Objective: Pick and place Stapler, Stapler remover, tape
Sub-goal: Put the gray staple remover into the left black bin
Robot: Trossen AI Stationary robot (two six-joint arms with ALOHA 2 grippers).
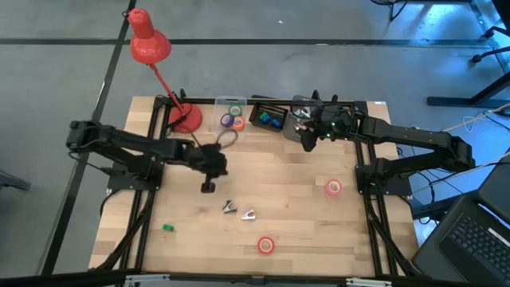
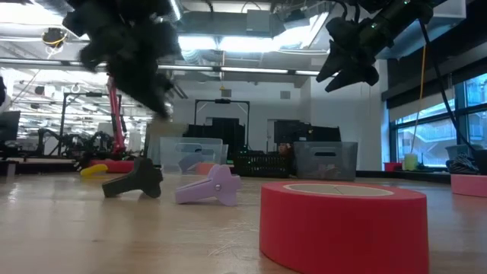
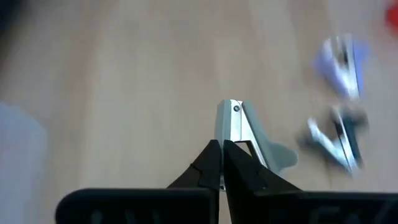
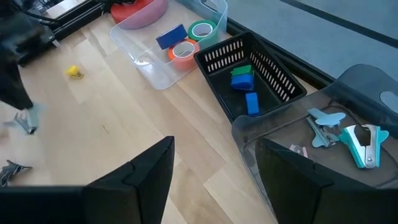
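Between the pressed-together fingers of the left claw (image 3: 222,163), above the middle of the tabletop (image 1: 303,171), a grey staple remover (image 3: 245,138) is pinched, its long axis pointing forward from the fingertips; two more staple removers (image 1: 238,210) lie on the wood just beyond it. The right claw (image 4: 214,171) hangs spread and empty over the far bins, directly above the grey bin (image 4: 367,93) holding removers, a teal one among them, so the left claw's load probably travels toward it.
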